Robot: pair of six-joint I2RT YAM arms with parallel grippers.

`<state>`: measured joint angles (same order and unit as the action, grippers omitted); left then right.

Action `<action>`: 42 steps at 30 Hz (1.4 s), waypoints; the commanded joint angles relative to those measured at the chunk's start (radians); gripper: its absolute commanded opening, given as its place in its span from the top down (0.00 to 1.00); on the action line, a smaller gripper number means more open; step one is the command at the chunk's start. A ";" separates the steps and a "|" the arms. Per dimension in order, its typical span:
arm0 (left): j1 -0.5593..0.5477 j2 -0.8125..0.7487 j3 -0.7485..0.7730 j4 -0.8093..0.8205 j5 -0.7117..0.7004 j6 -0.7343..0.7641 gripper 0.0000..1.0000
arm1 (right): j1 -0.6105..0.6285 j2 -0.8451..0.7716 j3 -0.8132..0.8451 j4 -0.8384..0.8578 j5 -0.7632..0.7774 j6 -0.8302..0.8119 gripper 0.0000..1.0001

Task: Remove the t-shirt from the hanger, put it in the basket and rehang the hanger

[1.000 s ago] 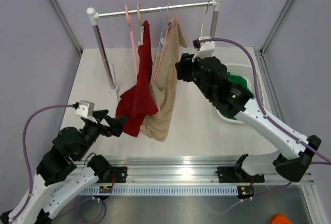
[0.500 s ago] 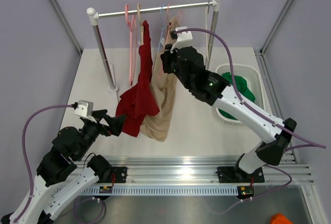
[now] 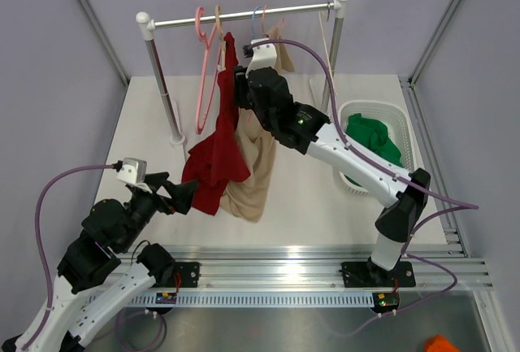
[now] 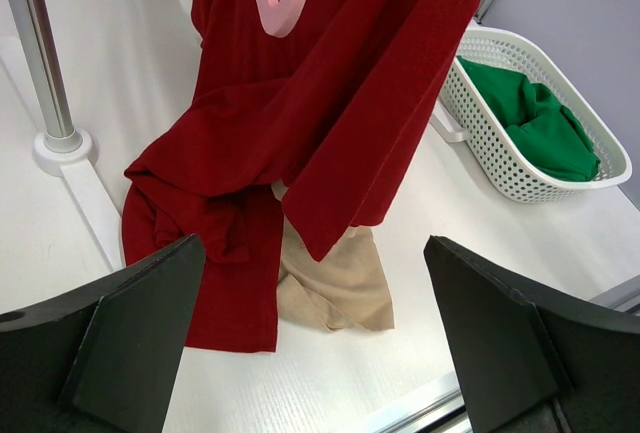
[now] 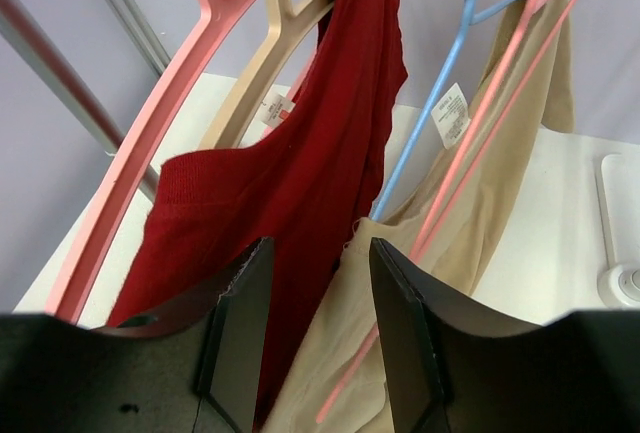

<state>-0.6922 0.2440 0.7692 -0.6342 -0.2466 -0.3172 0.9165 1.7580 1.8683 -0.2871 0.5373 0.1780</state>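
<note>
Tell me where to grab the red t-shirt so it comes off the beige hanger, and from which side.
Grip the red t-shirt at the shoulder fold draped over the beige hanger arm; the other arm holds it too, and the rest sags below. Come from underneath with the part-open right gripper, which faces that fold, then lift upward off the arms.

Desk (image 3: 309, 206): white, bare at the centre. Rack (image 3: 244, 15) at the far side, bar level between two white-capped posts; left post's foot (image 4: 62, 148) rests on the desk. Thick pink hanger (image 5: 150, 123) on the bar, empty, tilted. Beige garment (image 3: 253, 177) hangs from the bar, hem pooled on the desk. White basket (image 3: 382, 107) right of the rack holds green cloth (image 3: 370, 136). Orange item (image 3: 443, 344) at the lower right corner; kind unclear.
</note>
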 commanded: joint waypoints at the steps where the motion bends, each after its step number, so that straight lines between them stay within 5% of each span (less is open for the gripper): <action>1: 0.008 -0.006 -0.004 0.048 0.020 0.012 0.01 | 0.016 0.020 0.074 0.009 0.050 -0.011 0.47; 18: 0.016 -0.003 -0.004 0.051 0.033 0.012 0.01 | 0.016 0.072 0.046 -0.030 0.193 0.032 0.48; 25: 0.020 -0.008 -0.005 0.051 0.038 0.010 0.01 | 0.015 0.078 0.005 -0.055 0.198 0.058 0.41; 31: 0.020 -0.015 -0.007 0.051 0.035 0.007 0.01 | 0.007 0.081 -0.003 -0.046 0.197 0.064 0.64; 34: 0.020 -0.017 -0.005 0.051 0.033 0.004 0.01 | -0.002 0.080 -0.008 -0.040 0.193 0.060 0.67; 42: 0.020 -0.015 0.002 0.050 0.029 -0.013 0.01 | -0.038 0.067 -0.080 -0.050 0.170 0.101 0.55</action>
<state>-0.6785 0.2413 0.7692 -0.6342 -0.2291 -0.3225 0.8978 1.8500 1.8210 -0.3424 0.6949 0.2455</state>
